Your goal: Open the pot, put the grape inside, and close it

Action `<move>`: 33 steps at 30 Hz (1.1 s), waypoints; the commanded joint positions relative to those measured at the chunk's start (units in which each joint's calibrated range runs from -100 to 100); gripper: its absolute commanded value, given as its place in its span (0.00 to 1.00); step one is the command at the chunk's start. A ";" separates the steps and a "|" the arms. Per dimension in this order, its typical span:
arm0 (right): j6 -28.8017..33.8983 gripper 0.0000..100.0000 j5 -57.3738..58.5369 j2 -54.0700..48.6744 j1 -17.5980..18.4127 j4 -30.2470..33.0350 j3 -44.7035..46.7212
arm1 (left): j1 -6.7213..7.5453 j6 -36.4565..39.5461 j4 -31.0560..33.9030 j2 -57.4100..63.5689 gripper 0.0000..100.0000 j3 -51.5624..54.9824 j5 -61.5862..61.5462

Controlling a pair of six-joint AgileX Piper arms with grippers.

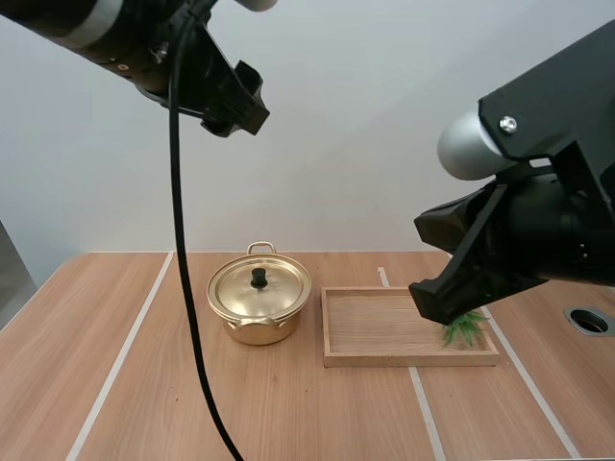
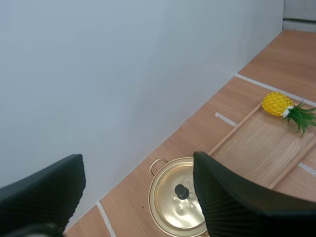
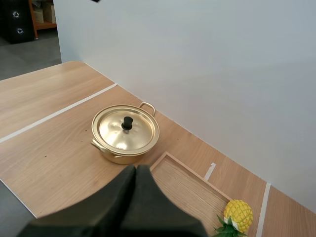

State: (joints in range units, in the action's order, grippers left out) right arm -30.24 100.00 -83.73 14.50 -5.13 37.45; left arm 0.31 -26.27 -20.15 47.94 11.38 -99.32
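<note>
Two grippers hang high near the lidded pot (image 1: 259,300): left gripper (image 2: 138,197) spread wide, right gripper (image 3: 134,173) closed, empty. A pineapple (image 2: 277,103) lies on the tray (image 1: 375,327) beside the pot. Best draw back from the closed pot next.

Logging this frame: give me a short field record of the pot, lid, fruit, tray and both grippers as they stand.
pot: gold, on the table, left of the tray
lid: on the pot, black knob up
fruit: a pineapple, not a grape, lying at the tray's right end
tray: wooden, flat on the table
left gripper: jaws open, holding nothing, high above the pot
right gripper: jaws shut on nothing, raised over the tray
progress: done
</note>
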 commanded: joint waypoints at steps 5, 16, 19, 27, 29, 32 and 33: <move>1.00 0.00 0.00 -1.92 -0.18 -0.14 -0.05 | 0.03 6.41 2.96 11.64 0.99 -0.46 -0.68; 5.68 0.00 0.00 -6.81 -0.18 0.67 -0.34 | 0.03 11.07 7.92 29.07 0.00 -0.46 -0.68; 5.68 0.00 0.00 -8.84 -0.75 0.90 -0.34 | 0.03 13.49 8.02 33.55 0.00 0.54 -0.68; 9.53 0.00 0.00 -16.27 -5.07 0.79 -0.34 | 0.03 18.17 9.41 45.30 0.00 12.18 14.90; 10.43 0.00 -2.92 -16.27 -6.44 0.79 -0.34 | 0.03 20.95 11.32 47.43 0.00 14.99 20.70; 12.14 0.00 -7.61 -16.27 -8.04 1.19 -0.17 | 0.03 27.58 16.44 49.98 0.00 19.58 27.85; 12.50 0.00 -9.24 -16.27 -8.52 1.19 -0.03 | 0.03 30.07 18.75 50.56 0.00 21.44 29.92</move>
State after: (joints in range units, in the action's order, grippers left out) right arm -20.51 99.35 -99.68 8.45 -4.66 37.45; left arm 0.31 -4.42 -7.78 96.00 27.35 -79.44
